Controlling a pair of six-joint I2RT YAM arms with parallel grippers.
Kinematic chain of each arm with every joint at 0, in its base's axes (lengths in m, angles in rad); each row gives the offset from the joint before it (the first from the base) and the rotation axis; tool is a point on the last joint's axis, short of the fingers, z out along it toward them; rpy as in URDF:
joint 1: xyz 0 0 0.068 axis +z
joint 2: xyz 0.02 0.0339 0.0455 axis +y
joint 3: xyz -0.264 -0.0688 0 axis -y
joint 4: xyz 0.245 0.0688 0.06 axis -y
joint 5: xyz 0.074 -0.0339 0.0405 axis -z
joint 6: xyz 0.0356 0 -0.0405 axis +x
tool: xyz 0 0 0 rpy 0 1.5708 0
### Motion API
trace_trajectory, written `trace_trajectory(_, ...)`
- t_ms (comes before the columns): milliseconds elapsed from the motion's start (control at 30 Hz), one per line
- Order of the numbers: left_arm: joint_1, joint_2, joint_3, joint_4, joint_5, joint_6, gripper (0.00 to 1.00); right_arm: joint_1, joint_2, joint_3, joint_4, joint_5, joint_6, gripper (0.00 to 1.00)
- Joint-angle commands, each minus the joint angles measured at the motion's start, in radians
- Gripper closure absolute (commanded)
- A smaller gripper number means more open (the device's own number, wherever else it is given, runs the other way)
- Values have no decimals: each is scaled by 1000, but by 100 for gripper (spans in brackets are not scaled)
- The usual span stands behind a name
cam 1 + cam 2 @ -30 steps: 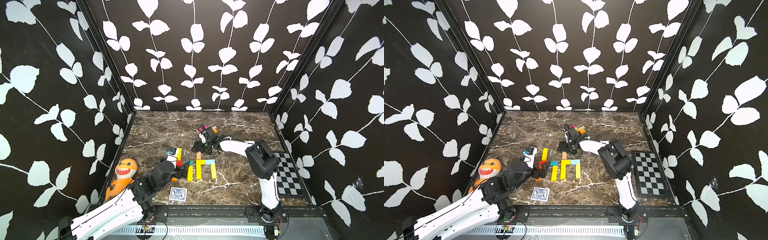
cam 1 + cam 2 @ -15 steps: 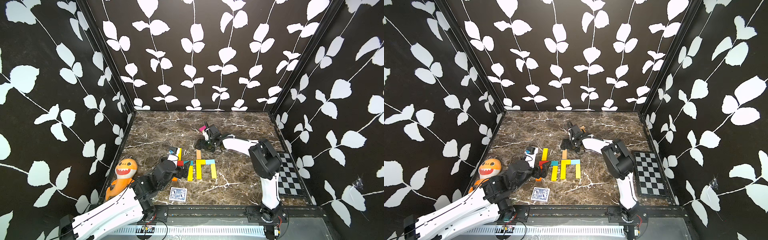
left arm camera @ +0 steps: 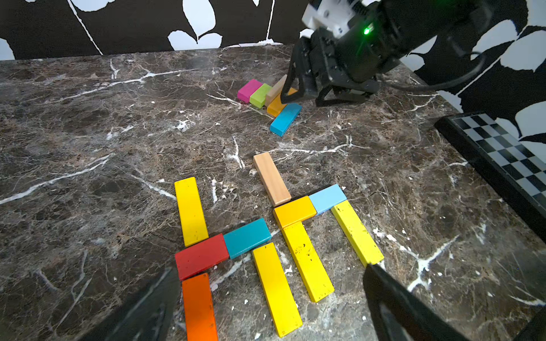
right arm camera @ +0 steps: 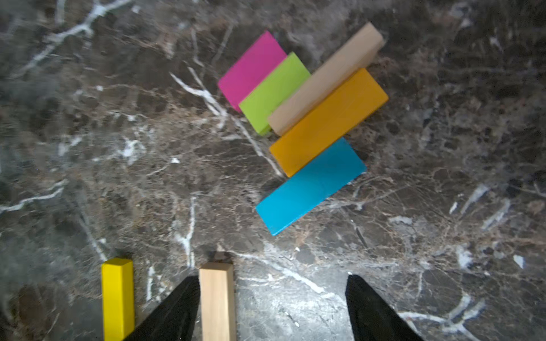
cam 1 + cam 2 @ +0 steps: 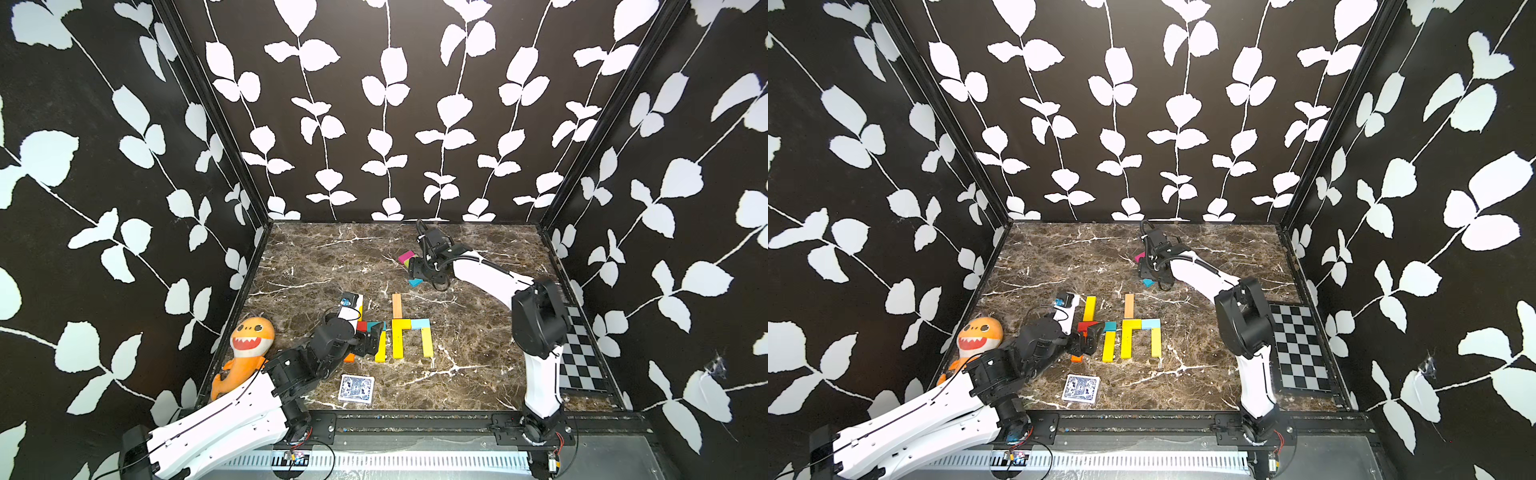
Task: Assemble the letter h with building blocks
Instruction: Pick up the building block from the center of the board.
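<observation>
Flat building blocks lie in two groups on the marble table (image 5: 478, 374). The nearer-left group has a yellow block (image 3: 190, 211), a red block (image 3: 201, 255), a teal block (image 3: 246, 237), an orange block (image 3: 198, 307) and another yellow block (image 3: 276, 288). Beside it a tan block (image 5: 397, 304) tops an orange-yellow block (image 3: 294, 211), a light blue block (image 3: 327, 197) and two yellow legs (image 5: 397, 345). My left gripper (image 3: 269, 268) is open, high over the left group. My right gripper (image 4: 272, 279) is open and empty beside loose pink (image 4: 251, 69), green (image 4: 274, 91), orange-yellow (image 4: 328, 121) and blue (image 4: 310, 186) blocks.
A blue-patterned card deck (image 5: 356, 388) lies near the front edge. An orange shark plush (image 5: 245, 349) leans at the left wall behind my left arm. A checkerboard mat (image 5: 582, 353) covers the right side. Black leaf-patterned walls close in three sides.
My right gripper has drawn back a little from the tan stem block toward the loose blocks at the far side. The left arm has barely moved.
</observation>
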Motion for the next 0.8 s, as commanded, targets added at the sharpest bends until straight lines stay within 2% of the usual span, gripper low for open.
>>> trace_trajectory(0, 0, -16, 23, 11, 22, 14, 1, 2, 49, 34, -54, 50, 68, 22)
trace_trajectory(167, 0, -8, 14, 29, 40, 17, 1, 7, 90, 47, -14, 60, 130, 21)
trace_trajectory(333, 0, -6, 11, 43, 51, 22, 1, 19, 136, 94, -7, 71, 136, 20)
trace_trajectory(633, 1, -13, 8, 48, 60, 17, 1, 25, 267, 280, -217, 201, 95, 23)
trace_trajectory(767, 0, -28, 8, 37, 56, 16, 1, 25, 299, 311, -255, 229, 71, 29)
